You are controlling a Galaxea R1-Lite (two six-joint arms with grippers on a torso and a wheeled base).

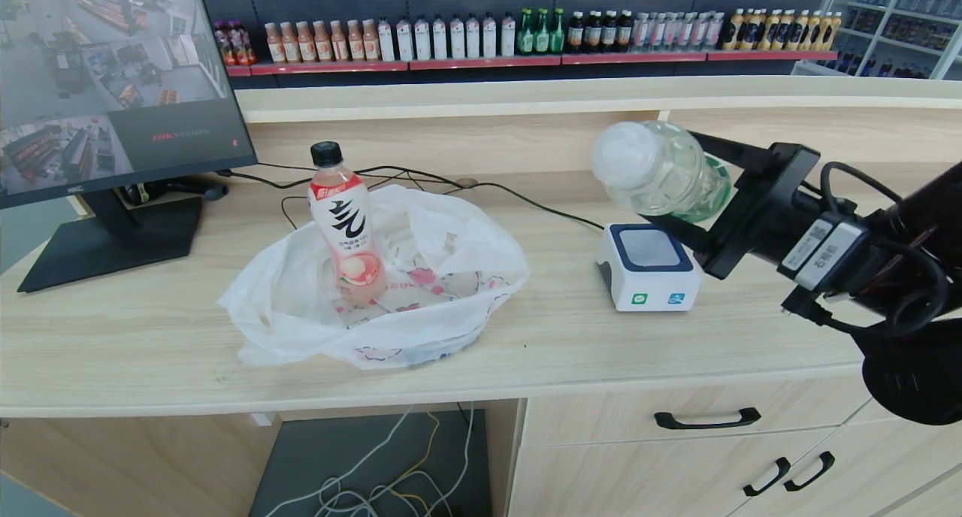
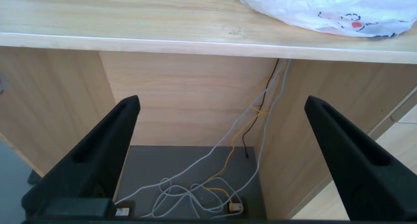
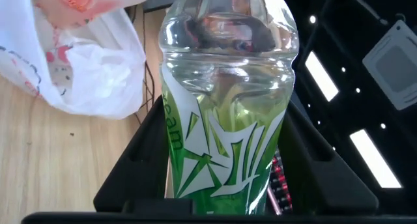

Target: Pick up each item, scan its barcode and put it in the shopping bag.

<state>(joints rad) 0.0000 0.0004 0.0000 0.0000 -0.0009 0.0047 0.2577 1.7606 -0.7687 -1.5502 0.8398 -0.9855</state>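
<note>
Right gripper (image 1: 673, 177): the jaws are pinched on the one clear bottle (image 1: 654, 167). It is held on its side in the air, just above and behind the scanner (image 1: 646, 265). In the wrist view its green label is seen clamped between both fingers (image 3: 140, 165).
Left gripper (image 2: 221, 101): the jaws are spread wide with nothing between them. It is held low in front of the counter (image 2: 130, 22), a little above its edge, facing loose wires (image 2: 195, 191) on the floor.
Monitor (image 1: 113, 74): one is stood at the counter's far left.
Pink bottle (image 1: 347, 224): one is stood upright inside the shopping bag (image 1: 451, 239).
Shopping bag: one, white, is laid open on the counter between monitor and scanner.
Cables (image 1: 421, 177): black leads are run along the counter behind the bag.
Scanner: one white box is set with its dark window up, near the bag's right side but apart from it.
Drawer handles (image 1: 706, 419): three are counted under the counter, at the right.
Bottles on the task: two are counted.
</note>
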